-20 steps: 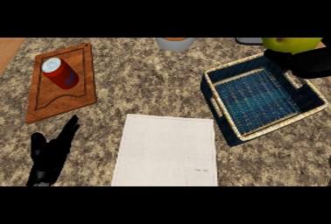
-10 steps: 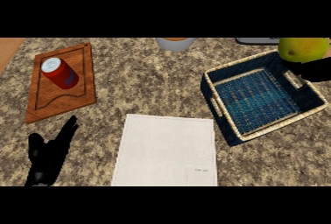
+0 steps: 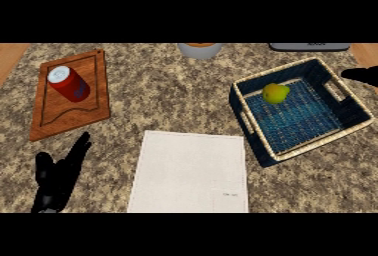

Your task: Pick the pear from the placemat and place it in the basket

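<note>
Now the pear (image 3: 275,93) lies inside the basket (image 3: 353,125), on its blue woven floor toward the far left corner and close to the wall there, while the white placemat (image 3: 190,172) on the bench (image 3: 162,95) carries nothing. As judged from this arrangement, the placing step appears complete, and the remaining risks are small ones. A pear is rounded and may roll across the basket floor before settling, though the walls should contain it. The right hand (image 3: 362,75) shows only as a dark shape at the right edge of the view, just beyond the basket's far right corner; if it sweeps low on its way off, it could catch the rim or the handle opening and shift the basket. Too little of this hand is visible to tell whether it is open or closed, but it holds nothing that can be seen and does not touch the pear. The left hand (image 3: 57,176) rests at the lower left, fingers straight and pointing up the view, holding nothing, apart from the placemat. A red can (image 3: 69,84) stands on a wooden board (image 3: 92,112) at the left, well apart from both hands, and plays no part.
</note>
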Robot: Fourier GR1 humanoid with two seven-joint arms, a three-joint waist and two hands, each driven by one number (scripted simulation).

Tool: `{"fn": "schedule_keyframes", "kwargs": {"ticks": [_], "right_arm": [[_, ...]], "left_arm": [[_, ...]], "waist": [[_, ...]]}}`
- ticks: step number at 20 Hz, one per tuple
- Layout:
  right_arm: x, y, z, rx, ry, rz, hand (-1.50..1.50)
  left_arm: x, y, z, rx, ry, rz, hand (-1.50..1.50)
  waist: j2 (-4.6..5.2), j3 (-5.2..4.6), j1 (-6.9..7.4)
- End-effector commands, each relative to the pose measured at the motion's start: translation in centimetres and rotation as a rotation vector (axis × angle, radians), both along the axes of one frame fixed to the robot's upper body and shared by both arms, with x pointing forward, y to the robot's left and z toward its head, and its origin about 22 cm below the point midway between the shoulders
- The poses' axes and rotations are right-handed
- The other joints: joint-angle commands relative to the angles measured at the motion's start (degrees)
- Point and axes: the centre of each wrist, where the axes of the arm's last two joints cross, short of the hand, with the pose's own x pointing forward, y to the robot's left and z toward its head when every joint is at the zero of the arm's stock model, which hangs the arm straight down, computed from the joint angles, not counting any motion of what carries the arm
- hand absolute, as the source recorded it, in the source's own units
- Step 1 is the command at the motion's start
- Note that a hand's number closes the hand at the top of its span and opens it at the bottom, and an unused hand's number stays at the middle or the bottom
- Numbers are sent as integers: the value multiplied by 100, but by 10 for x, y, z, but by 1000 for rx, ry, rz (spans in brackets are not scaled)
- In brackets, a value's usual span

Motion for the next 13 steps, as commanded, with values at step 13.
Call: {"fn": "schedule_keyframes", "kwargs": {"ticks": [13], "right_arm": [[-37, -133, 25, 240, -58, -190, -150]], "left_arm": [[-16, 6, -22, -30, 152, 27, 0]], "waist": [[56, -79, -57]]}}
